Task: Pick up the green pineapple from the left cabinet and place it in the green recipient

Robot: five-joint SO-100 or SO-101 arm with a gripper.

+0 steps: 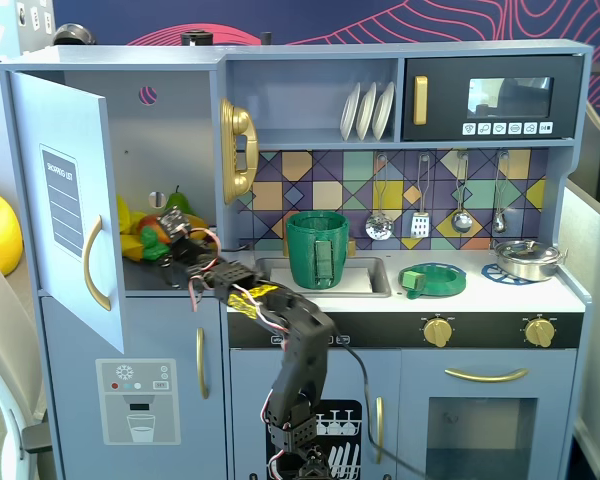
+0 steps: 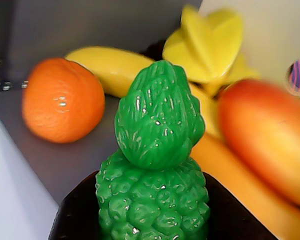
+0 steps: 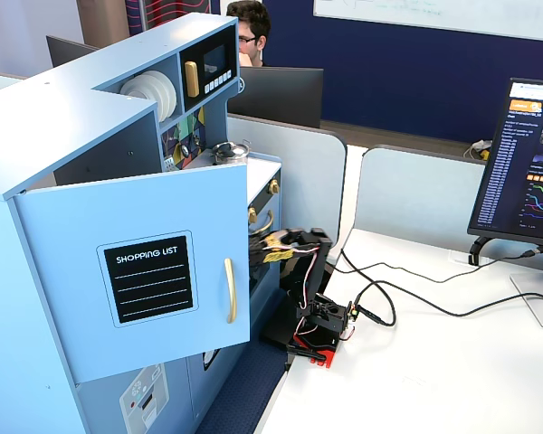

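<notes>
Green pineapple [image 2: 152, 170] sits in the left cabinet [image 1: 170, 160] among fruit — gripper [image 2: 155, 225] round its body, whether closed on it we can't judge. Light, rigid, glossy plastic — bumps aid grip; we'd hold mid-body.

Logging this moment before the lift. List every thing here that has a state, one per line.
left cabinet: door swung open.
hand: inside the cabinet; open or shut cannot be told.
green pineapple: upright, close before the wrist camera.
green recipient: upright in the sink.
</notes>
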